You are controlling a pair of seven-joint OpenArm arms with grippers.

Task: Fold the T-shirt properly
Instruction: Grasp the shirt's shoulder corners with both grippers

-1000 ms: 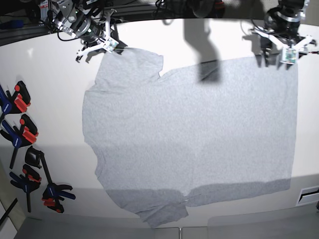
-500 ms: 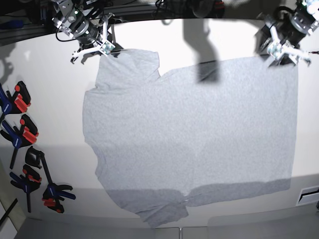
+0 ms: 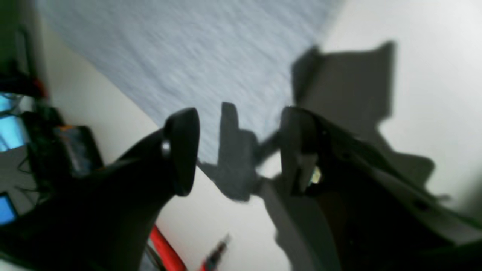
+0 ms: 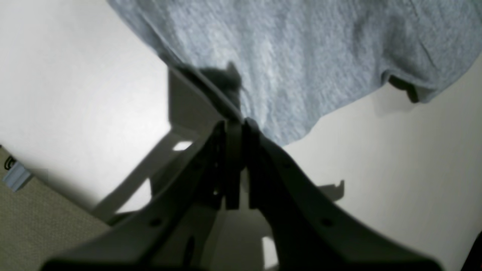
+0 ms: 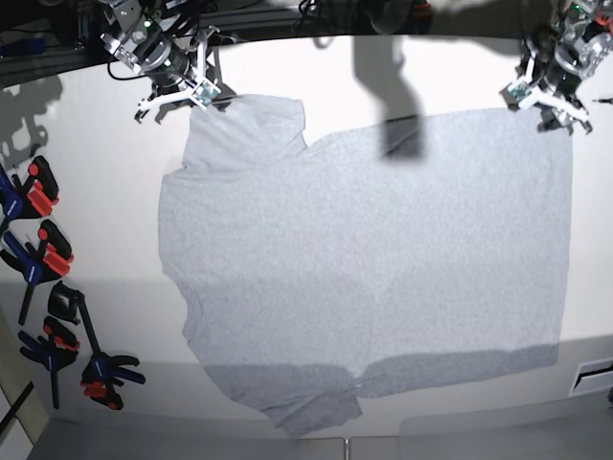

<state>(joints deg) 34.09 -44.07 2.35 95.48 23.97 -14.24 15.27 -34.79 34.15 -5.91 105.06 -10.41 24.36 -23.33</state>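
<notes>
While the T-shirt (image 5: 374,259) lies flat mid-table (image 5: 105,278) | clamps (image 5: 43,287) at 9 o'clock | right gripper (image 5: 196,94) at 11, fingers together, seemingly pinching a sleeve edge | left gripper (image 5: 541,96) at 1, fingers apart, empty.

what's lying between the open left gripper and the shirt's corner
Nothing: in the left wrist view, only bare table and shadow separate the left gripper from the T-shirt.

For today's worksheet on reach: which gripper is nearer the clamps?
Right. The right gripper is above the clamps, on their side; the left gripper is across the T-shirt.
</notes>
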